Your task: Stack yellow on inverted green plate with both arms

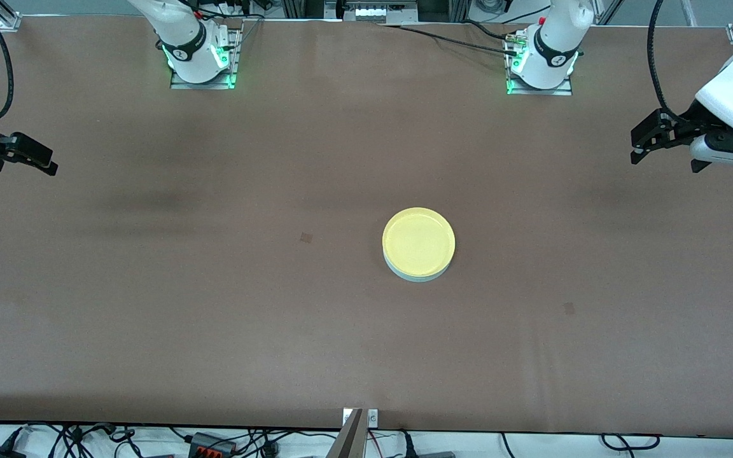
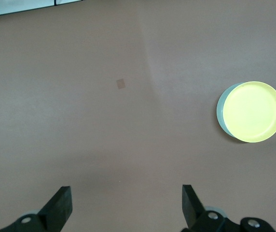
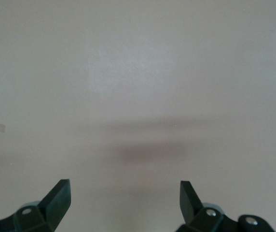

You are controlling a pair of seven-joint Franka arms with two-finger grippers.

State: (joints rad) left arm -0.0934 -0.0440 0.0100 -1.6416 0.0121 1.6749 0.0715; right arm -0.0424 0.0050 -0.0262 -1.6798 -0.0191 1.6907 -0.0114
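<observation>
Brown table cover (image 1: 214, 286), 2 small dark marks (image 1: 306, 238)

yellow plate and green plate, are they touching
Touching. The front view shows the yellow plate sitting on the green plate, whose edge peeks out under it with no gap. The left wrist view shows the same stack.

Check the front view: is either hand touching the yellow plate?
No. The yellow plate sits on the green plate, with both hands off at the table's ends.

The yellow plate (image 1: 418, 239) hides most of the green plate (image 1: 418, 275), leaving only a rim sliver showing
</observation>
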